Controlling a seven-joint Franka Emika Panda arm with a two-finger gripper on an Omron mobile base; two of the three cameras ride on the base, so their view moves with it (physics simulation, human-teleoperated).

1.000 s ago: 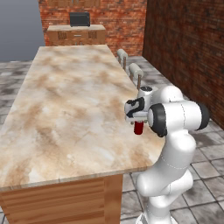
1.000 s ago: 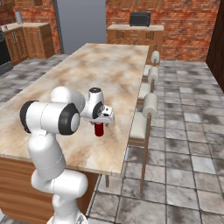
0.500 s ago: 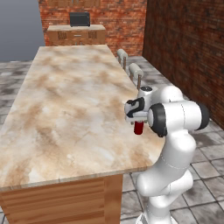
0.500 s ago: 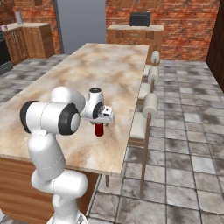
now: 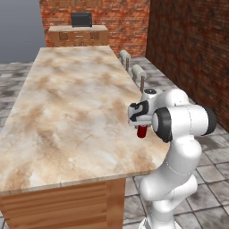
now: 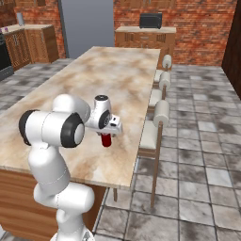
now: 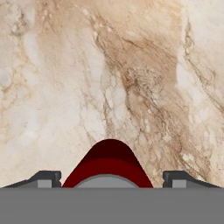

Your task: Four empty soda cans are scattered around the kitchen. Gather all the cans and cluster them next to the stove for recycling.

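A red soda can point(image 5: 142, 131) stands upright on the beige marbled table point(image 5: 76, 103), near its right edge. The pincer point(image 7: 109, 177) hangs over the can with a finger on either side; whether the fingers touch it cannot be told. Stools point(image 6: 157, 117) line that edge, and a black microwave point(image 5: 81, 19) sits on the far cabinet point(image 5: 78, 35).

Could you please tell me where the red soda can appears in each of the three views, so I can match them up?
Left base view: red soda can right of centre, under the gripper, near the island's right edge.
Right base view: can left of centre, beside the nearest stool.
Hand view: can bottom centre, between the fingertips.
Shared landmark: marbled island counter.
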